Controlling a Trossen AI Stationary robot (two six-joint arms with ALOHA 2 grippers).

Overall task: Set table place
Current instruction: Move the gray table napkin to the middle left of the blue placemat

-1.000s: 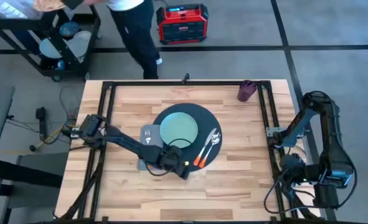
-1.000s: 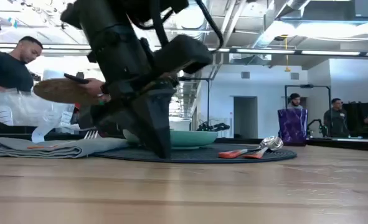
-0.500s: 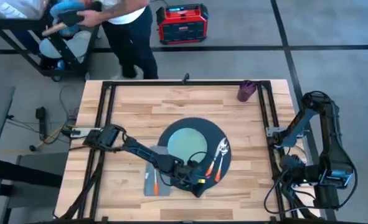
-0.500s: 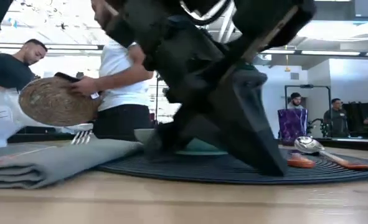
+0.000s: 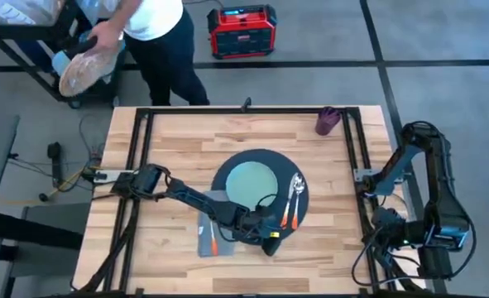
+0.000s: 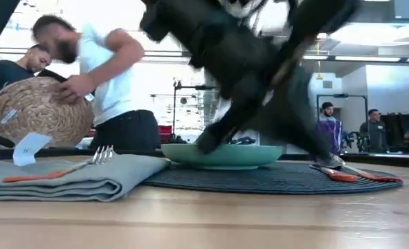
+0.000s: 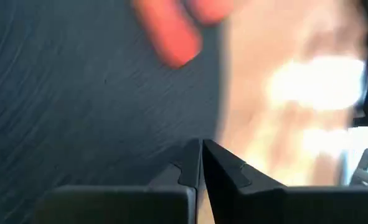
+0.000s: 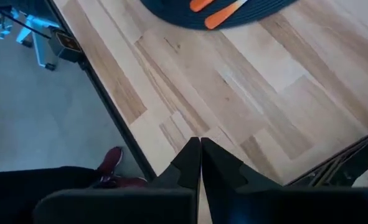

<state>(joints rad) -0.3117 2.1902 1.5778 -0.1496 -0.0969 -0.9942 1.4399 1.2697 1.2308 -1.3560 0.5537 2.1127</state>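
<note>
Dragged mat w/ plate right of centre frame. L gripper off its lower edge, fingers together, holding nothing. R gripper parked lower right, fingers together.

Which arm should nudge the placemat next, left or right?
Left. The left gripper is already at the near edge of the placemat, fingers shut. The right gripper sits parked off the table's right side, also shut.

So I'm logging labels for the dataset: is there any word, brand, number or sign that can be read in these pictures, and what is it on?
None can be read.
Red and black box on the floor beyond the table: any marking too small.
Paper tag near the napkin: blank or too blurred.
</note>
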